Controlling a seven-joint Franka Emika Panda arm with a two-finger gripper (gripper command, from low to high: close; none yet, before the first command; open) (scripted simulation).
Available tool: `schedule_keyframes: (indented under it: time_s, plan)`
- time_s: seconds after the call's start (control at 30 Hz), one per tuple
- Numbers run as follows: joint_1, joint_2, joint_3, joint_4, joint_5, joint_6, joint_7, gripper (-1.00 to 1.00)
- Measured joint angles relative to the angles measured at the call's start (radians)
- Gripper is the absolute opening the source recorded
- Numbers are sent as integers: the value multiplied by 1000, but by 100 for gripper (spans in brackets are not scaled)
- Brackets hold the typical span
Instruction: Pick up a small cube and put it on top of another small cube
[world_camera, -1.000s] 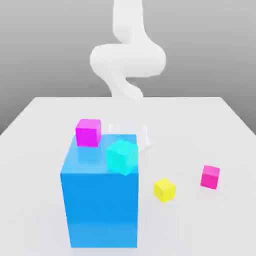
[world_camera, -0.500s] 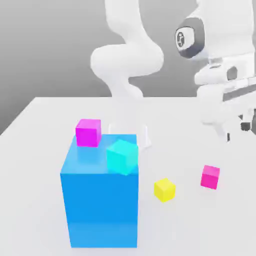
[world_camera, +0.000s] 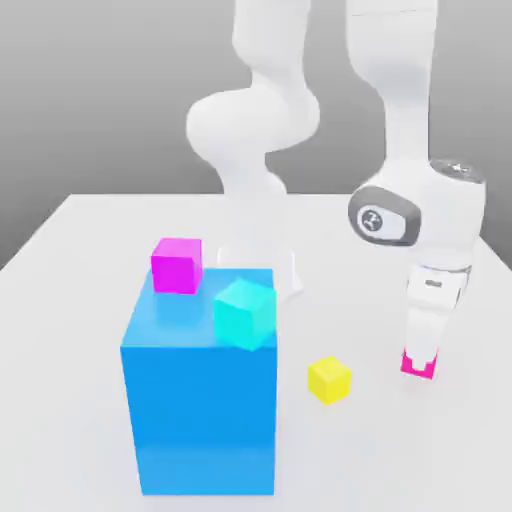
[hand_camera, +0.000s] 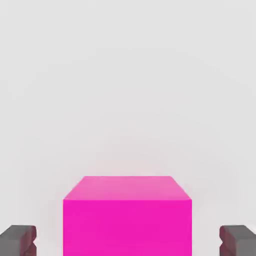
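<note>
small cube (world_camera: 418, 366) between fingertips (hand_camera: 20, 240), beside other cube (world_camera: 329, 380)

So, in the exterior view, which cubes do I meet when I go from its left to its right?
purplish-magenta cube → cyan cube → yellow cube → small hot-pink cube, under the claw. I left out the big blue block: it spans the first two.

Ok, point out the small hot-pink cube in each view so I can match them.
Exterior view: small hot-pink cube at the exterior view's right, on the table, under the hand.
Hand view: the cube sits between the dark fingertips.
Shared landmark: the white table.
</note>
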Motion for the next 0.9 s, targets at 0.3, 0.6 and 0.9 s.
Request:
schedule_keyframes:
  time_s: [0.3,0.6,0.9]
  plan:
    - [-60,-111,82,-23,88,-89,-67,-100]
    - [-163,-339,4,84,230,-420,-236,-100]
    - [-347,-484,-183,332,189,-811,-329,-100]
